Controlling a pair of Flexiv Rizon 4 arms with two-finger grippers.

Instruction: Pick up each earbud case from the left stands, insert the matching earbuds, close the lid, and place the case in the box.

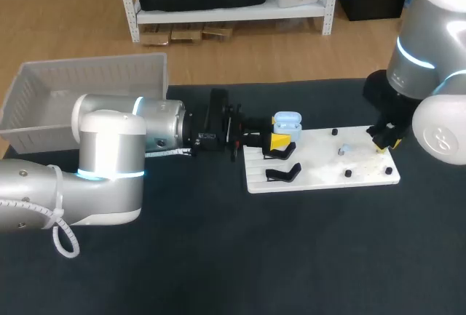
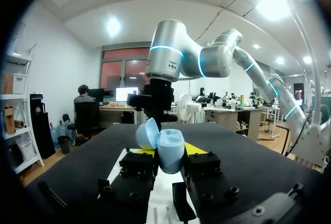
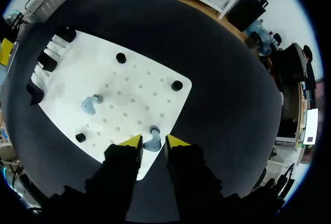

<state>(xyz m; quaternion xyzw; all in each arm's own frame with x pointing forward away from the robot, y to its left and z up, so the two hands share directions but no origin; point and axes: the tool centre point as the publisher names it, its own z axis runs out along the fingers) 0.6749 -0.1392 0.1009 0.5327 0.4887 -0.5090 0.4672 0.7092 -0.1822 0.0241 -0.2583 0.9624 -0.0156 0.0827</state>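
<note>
L gripper [image 2: 171, 155] pinching the open blue case [image 2: 169, 144] over the board's [image 1: 320, 164] left end. R gripper [image 3: 153, 142] spread; I see it straddling an earbud [image 3: 153, 143] at the right end.

No text, number or sign is legible in any view: the small white label [image 1: 207, 139] on the body of the left gripper [image 1: 280, 141] and the grey emblem [image 1: 441, 138] on the right arm's joint cap cannot be read.
</note>
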